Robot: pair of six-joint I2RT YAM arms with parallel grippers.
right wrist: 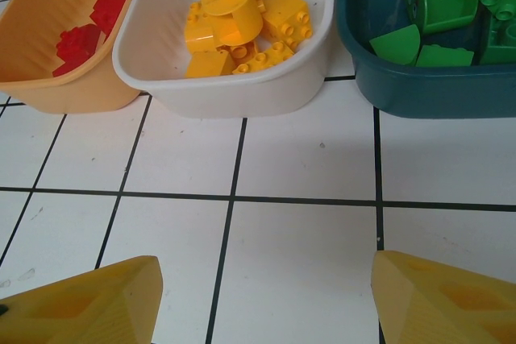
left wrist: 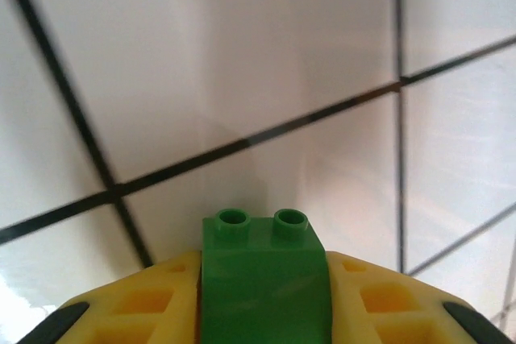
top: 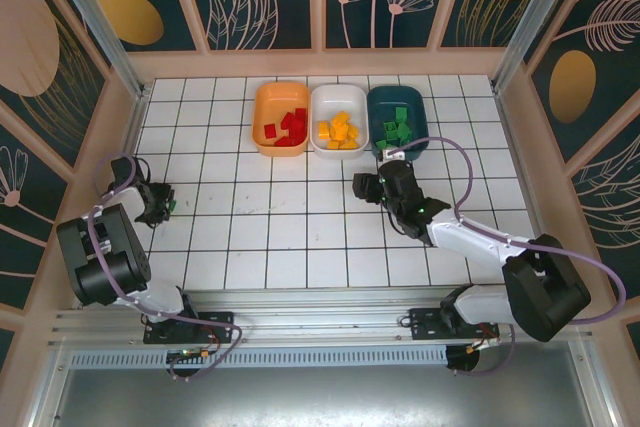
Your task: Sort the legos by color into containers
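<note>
— Where did we find the green lego?

— Out at the 9 o'clock side of the counter, in the left hand. From above, it showed as a green speck at that hand's 3 o'clock tip.

— And was the hand clamped on it?

— We judged so. In the left wrist view, the yellow fingers lay against both flanks of the lego, studs pointing to 12 o'clock. We could not tell whether it rested on the tiles or hung clear of them.

— What about the right hand?

— Its fingers stood well apart over bare tile, with nothing between them. It sat near the counter's middle, and the teal container lay at its 1 o'clock.

— And the containers themselves?

— We saw all three side by side at the counter's 12 o'clock edge. The orange container held red legos. The white container beside it held yellow legos. Green legos lay in the teal one. From the right wrist, the white container lay at 12 o'clock.
</note>
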